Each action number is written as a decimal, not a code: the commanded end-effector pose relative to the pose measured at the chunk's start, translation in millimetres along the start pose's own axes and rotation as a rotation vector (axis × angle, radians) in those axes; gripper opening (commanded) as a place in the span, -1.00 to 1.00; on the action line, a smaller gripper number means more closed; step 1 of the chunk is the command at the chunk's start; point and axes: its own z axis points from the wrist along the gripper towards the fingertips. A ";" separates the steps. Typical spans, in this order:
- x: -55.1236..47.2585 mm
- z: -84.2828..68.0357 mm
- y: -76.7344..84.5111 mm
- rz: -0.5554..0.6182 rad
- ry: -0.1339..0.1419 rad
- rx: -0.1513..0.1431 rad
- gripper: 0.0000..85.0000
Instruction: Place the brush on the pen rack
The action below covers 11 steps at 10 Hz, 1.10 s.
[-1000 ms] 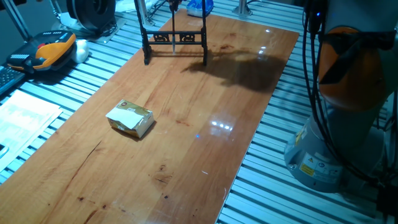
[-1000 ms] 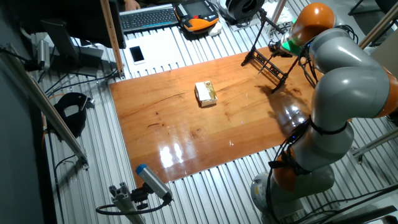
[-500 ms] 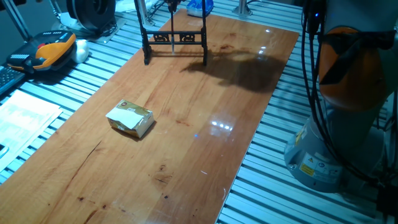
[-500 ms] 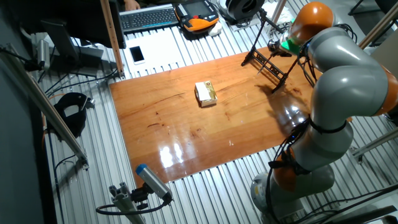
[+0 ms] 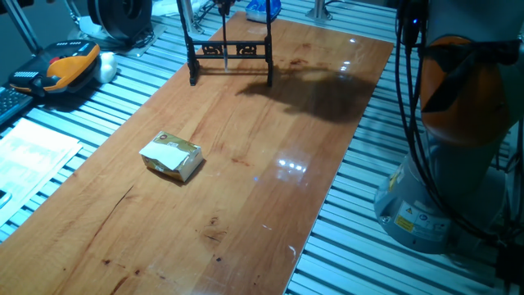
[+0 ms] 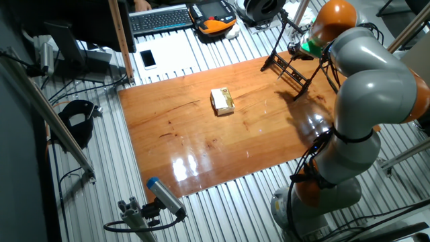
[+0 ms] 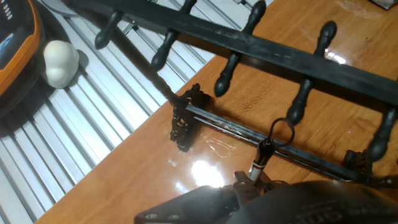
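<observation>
Brush hanging just below the rack's pegs, held by our end effector.

The brush [image 7: 262, 158], thin with a small wire loop on top, has drifted slightly along the rack [image 5: 230, 51] over the last second; we judge we are lining the loop up with a peg. In the hand view our end effector [image 7: 249, 186] appears clamped on the brush's shaft, loop just beneath a rounded peg, not hooked yet. The rack is black, carved, matte; the table [image 5: 246, 180] is glossy varnished wood; a box [image 5: 171, 156] sits well apart.
</observation>
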 end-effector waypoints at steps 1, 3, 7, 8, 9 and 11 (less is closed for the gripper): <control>-1.3 0.8 -0.9 -0.002 0.001 -0.001 -1.00; -2.2 1.1 -2.6 -0.002 0.006 -0.007 -1.00; -4.3 1.0 -4.9 -0.008 0.012 -0.014 -1.00; -4.4 2.5 -5.6 -0.006 0.016 -0.019 -1.00; -4.3 4.9 -5.9 -0.005 0.017 -0.022 -1.00; -4.2 9.3 -6.7 -0.005 0.012 -0.025 -1.00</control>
